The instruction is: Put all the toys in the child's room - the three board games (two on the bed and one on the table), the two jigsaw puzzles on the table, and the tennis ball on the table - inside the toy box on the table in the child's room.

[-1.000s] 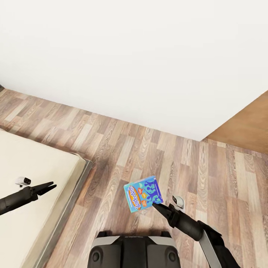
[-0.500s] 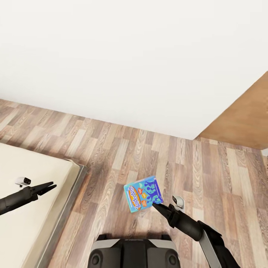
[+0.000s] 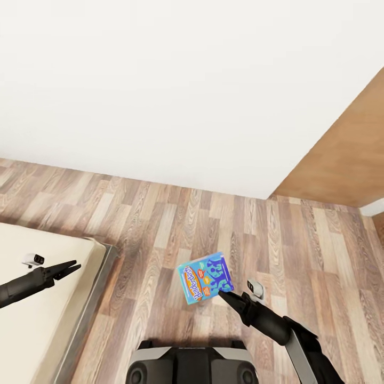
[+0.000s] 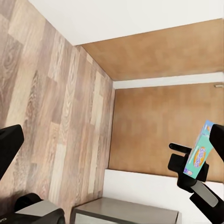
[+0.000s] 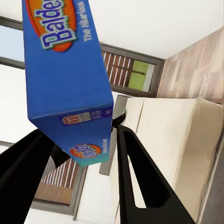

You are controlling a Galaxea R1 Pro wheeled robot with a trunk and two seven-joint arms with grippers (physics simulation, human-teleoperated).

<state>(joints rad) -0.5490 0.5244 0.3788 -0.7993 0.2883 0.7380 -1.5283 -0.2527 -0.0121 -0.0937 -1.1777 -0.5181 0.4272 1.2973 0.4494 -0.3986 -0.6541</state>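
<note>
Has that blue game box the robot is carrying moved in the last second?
Yes. The blue game box, pinched in the right gripper, has travelled with the turning robot, away from the bed corner and along the plank floor.

A thin blue, multicoloured board game (image 3: 205, 279) box hangs tilted above the wood plank floor, pinched at one corner by the right claw (image 3: 222, 295), beside the cream bed (image 3: 37, 298).

The right gripper (image 3: 224, 293), arm angled forward, is clamped on the blue game box (image 3: 205, 278); the left gripper (image 3: 69, 268) hangs with jaws wide open, empty.
</note>
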